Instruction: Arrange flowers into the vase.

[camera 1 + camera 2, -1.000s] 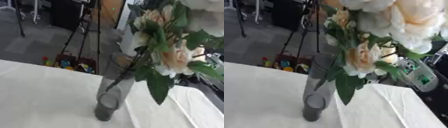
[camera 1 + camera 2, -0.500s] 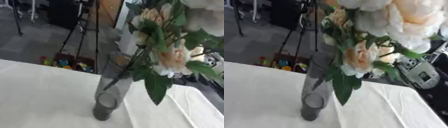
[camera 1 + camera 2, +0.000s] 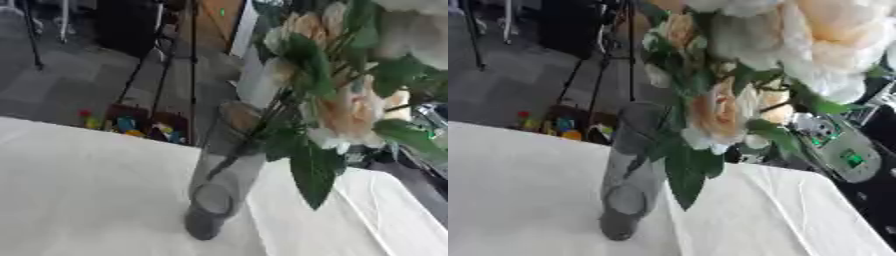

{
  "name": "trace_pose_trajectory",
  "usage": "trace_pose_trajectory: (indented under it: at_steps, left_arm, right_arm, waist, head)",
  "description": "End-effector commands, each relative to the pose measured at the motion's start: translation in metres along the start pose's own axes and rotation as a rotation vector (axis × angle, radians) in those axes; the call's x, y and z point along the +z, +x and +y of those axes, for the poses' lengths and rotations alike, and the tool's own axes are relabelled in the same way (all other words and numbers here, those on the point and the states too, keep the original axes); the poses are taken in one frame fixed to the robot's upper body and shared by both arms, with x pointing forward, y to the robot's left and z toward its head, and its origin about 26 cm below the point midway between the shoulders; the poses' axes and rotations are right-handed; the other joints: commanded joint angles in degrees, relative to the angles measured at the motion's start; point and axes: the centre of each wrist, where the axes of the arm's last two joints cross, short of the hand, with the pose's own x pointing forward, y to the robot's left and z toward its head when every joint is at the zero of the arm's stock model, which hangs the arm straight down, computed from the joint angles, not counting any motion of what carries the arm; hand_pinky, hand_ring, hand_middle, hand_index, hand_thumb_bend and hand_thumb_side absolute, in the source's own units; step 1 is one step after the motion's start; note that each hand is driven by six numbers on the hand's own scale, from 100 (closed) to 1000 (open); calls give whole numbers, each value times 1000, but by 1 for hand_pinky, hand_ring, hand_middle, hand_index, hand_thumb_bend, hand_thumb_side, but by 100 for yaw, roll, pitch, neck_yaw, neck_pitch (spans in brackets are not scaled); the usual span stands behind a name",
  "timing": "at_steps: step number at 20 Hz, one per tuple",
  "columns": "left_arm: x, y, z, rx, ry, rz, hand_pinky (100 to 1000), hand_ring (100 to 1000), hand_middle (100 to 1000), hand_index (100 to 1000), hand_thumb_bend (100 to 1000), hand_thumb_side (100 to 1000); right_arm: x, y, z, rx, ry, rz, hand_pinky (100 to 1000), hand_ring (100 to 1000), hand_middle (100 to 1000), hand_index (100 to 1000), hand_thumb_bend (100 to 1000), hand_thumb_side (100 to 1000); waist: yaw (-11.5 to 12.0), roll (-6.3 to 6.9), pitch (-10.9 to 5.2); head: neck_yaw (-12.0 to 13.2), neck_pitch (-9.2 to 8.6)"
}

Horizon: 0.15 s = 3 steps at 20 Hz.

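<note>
Since a second ago: not much. The flowers (image 3: 350, 107) are still at about the same height and angle over the vase (image 3: 220, 185) mouth; the vase sits in the same spot on the table (image 3: 79, 200). The whole view has shifted a little.

Current state:
- The vase is a grey, see-through, tall cylinder, standing on the white tablecloth near the middle of the table, appearing tilted in the skewed view.
- The bouquet has cream and peach blooms with dark green leaves and fills the upper right of both views, very close to the camera. Dark stems run down-left into the vase opening; one stem is visible through the glass wall.
- One large leaf (image 3: 686, 175) hangs down beside the vase, overlapping its right side.
- Robot hands: one gripper shows at the right of the right eye view. Cannot tell what is holding the bouquet or how any fingers are set; the blooms block the top right corner.
- Background: tripod legs (image 3: 166, 55) on the grey floor behind the table and a box of small coloured objects (image 3: 131, 125) just past the far table edge.
</note>
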Motion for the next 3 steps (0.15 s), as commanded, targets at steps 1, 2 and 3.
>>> trace_pose_trajectory:
  at_steps: [1, 2, 3]
  left_arm:
    - [-3, 4, 5, -24, -8, -25, 680, 1000, 985, 975, 100, 1000]
    - [-3, 4, 5, -27, -8, -26, 680, 1000, 985, 975, 100, 1000]
    - [-3, 4, 6, -30, -8, -28, 680, 1000, 984, 975, 100, 1000]
  right_arm:
    - [17, 3, -23, 275, 346, -185, 1000, 1000, 1000, 1000, 441, 745]
    - [19, 2, -22, 270, 349, -178, 1000, 1000, 1000, 1000, 441, 742]
    - [22, 0, -21, 266, 354, -167, 1000, 1000, 1000, 1000, 440, 739]
  waist:
    - [-32, 56, -98]
    - [-33, 56, -93]
    - [-36, 56, -92]
  head:
    - [-13, 16]
    - [-8, 23]
    - [-3, 33]
